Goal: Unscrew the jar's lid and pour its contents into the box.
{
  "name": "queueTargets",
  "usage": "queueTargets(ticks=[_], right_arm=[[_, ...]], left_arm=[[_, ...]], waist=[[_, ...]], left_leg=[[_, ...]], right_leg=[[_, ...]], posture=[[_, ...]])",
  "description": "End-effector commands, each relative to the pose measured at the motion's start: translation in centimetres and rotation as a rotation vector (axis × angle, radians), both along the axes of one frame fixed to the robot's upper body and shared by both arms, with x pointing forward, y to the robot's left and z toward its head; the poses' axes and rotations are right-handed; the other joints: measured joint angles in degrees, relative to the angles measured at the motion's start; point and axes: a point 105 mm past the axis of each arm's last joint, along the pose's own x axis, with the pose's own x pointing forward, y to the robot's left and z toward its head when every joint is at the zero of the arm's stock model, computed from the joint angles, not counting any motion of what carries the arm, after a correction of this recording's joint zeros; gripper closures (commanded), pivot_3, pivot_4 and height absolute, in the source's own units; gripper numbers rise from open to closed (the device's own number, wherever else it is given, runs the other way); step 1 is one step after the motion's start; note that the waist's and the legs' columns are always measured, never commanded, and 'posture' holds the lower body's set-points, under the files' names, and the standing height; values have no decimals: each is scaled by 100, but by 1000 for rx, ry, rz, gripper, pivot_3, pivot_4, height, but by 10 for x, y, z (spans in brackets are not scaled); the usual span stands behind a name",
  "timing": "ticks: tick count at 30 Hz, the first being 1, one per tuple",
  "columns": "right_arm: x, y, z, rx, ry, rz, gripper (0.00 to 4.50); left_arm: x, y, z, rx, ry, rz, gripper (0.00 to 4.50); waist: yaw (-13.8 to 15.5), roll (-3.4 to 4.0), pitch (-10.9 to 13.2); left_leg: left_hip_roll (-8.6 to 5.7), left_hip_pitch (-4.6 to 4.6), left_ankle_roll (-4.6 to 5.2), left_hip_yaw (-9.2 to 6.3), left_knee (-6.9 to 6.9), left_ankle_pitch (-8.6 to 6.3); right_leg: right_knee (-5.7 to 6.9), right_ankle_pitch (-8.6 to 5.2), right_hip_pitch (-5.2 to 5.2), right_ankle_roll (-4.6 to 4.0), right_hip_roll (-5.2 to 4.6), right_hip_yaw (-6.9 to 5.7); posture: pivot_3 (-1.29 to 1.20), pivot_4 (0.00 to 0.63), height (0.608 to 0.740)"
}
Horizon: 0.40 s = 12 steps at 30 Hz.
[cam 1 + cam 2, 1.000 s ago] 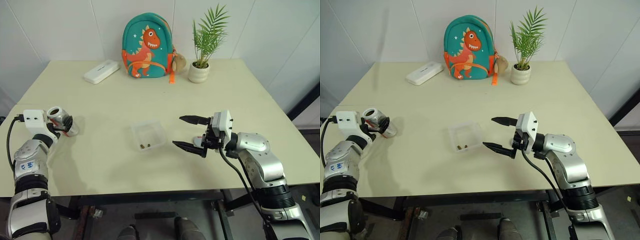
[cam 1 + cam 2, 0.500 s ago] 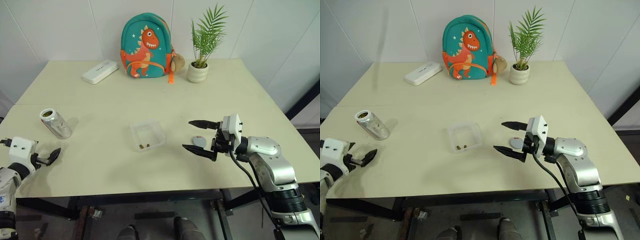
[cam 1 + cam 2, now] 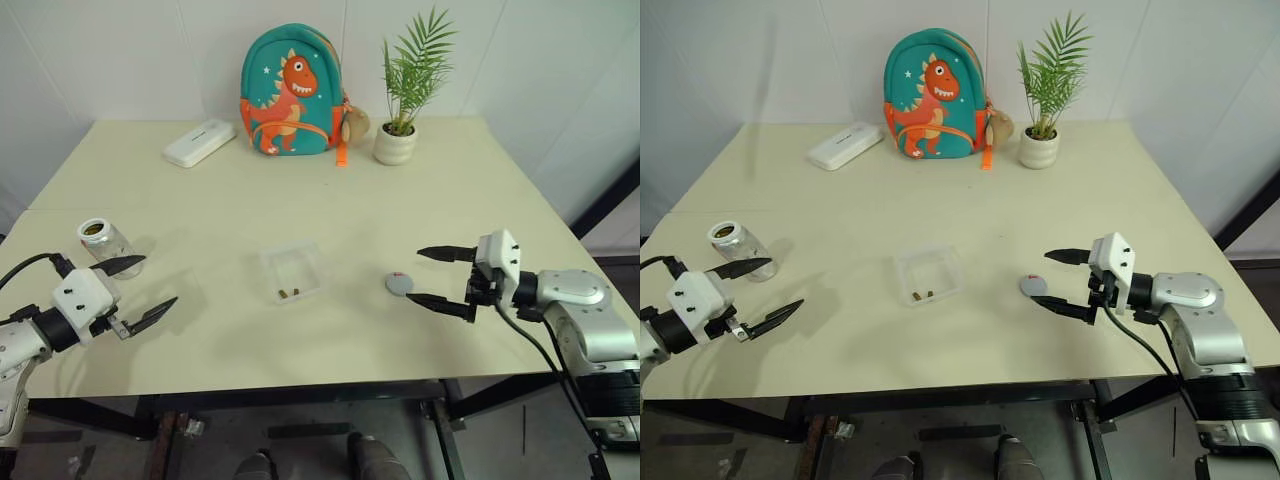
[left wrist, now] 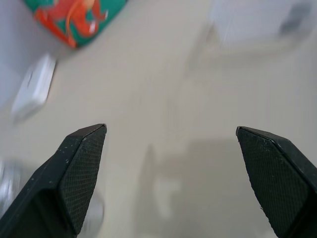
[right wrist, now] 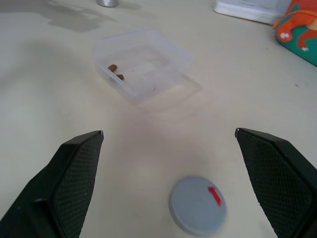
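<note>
Since one second ago, your left gripper [image 3: 132,289] has let go of the jar [image 3: 105,241] and pulled away from it; the jar now stands upright near the table's [image 3: 330,210] left edge, and the gripper hovers just beside it at about 5 o'clock, its two fingers spread wide and holding nothing. Your right gripper [image 3: 432,279] has also drawn off toward 3 o'clock, so the lid [image 3: 399,284] is uncovered; it lies flat on the table with its red mark up. This gripper is wide open too and empty, with the lid just in front of its fingertips at 9 o'clock.

At the table's middle is the box [image 3: 296,270], between jar and lid, about 3 o'clock from the jar. You can see the contents [image 5: 116,72] in its near corner, two or three small brown pieces. In the jar's mouth there is something dark, but I cannot tell if any pieces remain.

For the task, I judge that unscrewing and pouring are both finished, and both arms are only retreating. You probably need no further grasp, unless the jar is not empty.
</note>
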Motion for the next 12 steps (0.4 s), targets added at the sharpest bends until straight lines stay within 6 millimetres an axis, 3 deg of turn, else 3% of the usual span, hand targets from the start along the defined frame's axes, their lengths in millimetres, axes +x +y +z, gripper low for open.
queueTargets(ticks=[1, 5, 12], right_arm=[[-8, -6, 30, -7, -66, 20, 0], [-20, -9, 35, -37, -52, 28, 0], [-32, -19, 23, -74, -30, -16, 0]], left_arm=[[-5, -16, 1, -10, 80, -117, 25], [3, -18, 11, -41, 78, -143, 25], [14, -16, 17, -46, 82, -162, 25]], waist=[[-69, 1, 0], [-124, 0, 1], [-127, -1, 0]], left_leg=[[0, 4, 1, 5, -2, 0], [3, 8, 2, 5, 2, 0], [3, 7, 3, 14, 11, 0]], right_leg=[[1, 0, 0, 2, 1, 7], [9, -1, -4, 3, 10, 14], [7, 2, -4, 9, 11, 26]], posture=[[0, 150, 740], [0, 150, 740], [0, 150, 740]])
